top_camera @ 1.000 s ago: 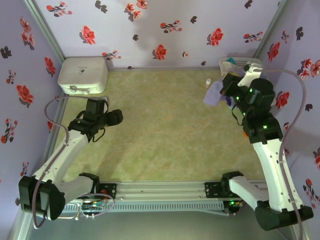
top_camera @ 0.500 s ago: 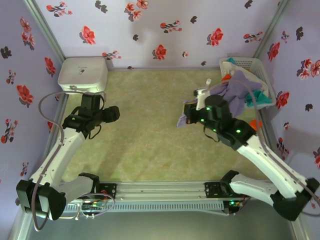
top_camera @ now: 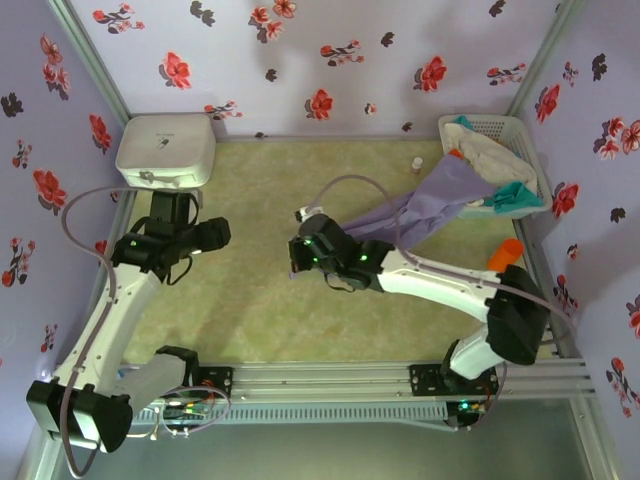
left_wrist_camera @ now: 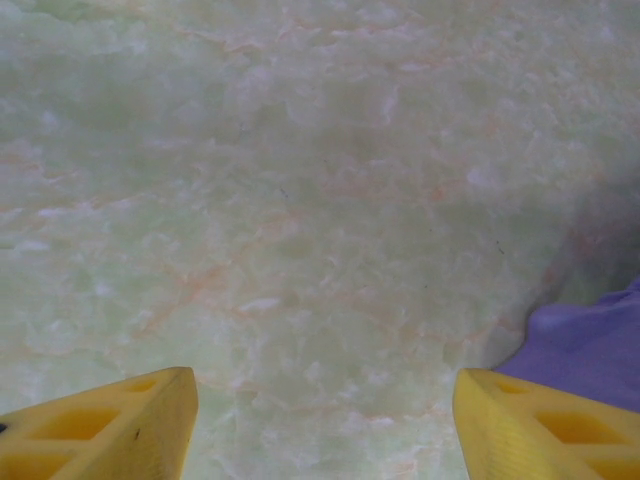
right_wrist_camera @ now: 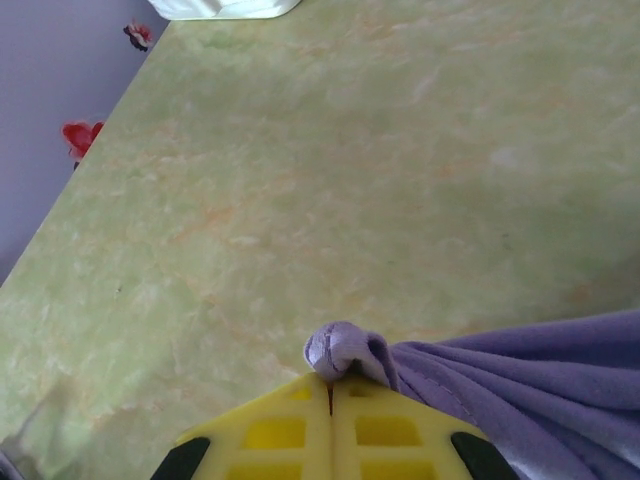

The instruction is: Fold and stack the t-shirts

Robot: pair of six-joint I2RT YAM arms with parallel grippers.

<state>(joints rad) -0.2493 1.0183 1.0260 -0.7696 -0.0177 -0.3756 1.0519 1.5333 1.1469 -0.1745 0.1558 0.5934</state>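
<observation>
A: Right hand (right_wrist_camera: 330,388)?
B: Pressed shut, pinching a bunched edge of the purple t-shirt (right_wrist_camera: 520,365). Cloth stretched over the tabletop (top_camera: 300,320) to the basket (top_camera: 500,128).
A: Handling?
B: Prob. light, limp, drapey. Better to grab shoulders or hem corners. Left hand (left_wrist_camera: 320,410) spread, empty.

This is a robot test cell in a lab, dressed to look homely. Two robot arms (top_camera: 115,310) are bolted to a metal rail (top_camera: 330,375) along the counter's (top_camera: 260,320) near edge, and bare metal posts (top_camera: 90,58) frame walls (top_camera: 240,50) papered lavender with red flowers. At the far right corner a purple shirt (top_camera: 450,187) trails from a white laundry basket (top_camera: 495,122); a white box (top_camera: 165,145) sits at the far left corner.
</observation>
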